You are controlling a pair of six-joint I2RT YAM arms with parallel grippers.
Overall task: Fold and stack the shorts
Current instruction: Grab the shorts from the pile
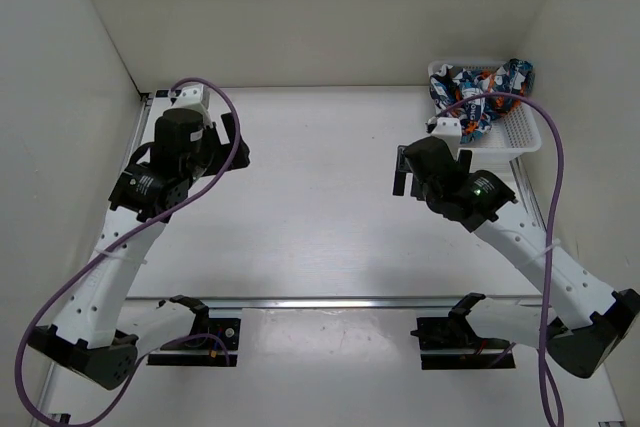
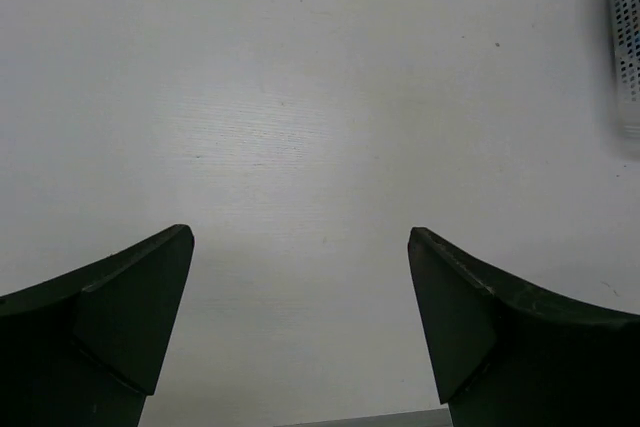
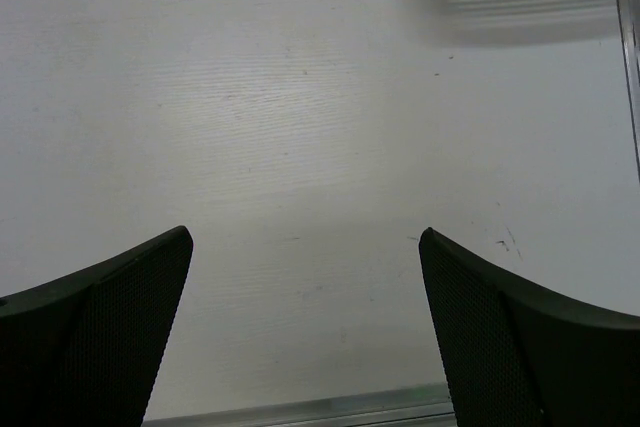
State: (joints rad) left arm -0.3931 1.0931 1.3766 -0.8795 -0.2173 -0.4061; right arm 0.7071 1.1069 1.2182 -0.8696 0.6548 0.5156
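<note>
Apparently one pair of shorts point(image 1: 478, 87) fills one basket point(image 1: 522, 134); left claw point(image 2: 300, 235), right claw point(image 3: 305, 235) gape empty.

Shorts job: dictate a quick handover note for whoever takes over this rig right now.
Left claw: open, empty, above the bare table.
Right claw: open, empty, above the table near the basket.
Shorts: bunched up in the white basket at the far right corner.
Done: nothing yet, no fold made.
Left: take the shorts out, lay them flat, fold them, stack them.

White table point(image 1: 320, 197), plain white walls point(image 1: 330, 7), even light
</note>
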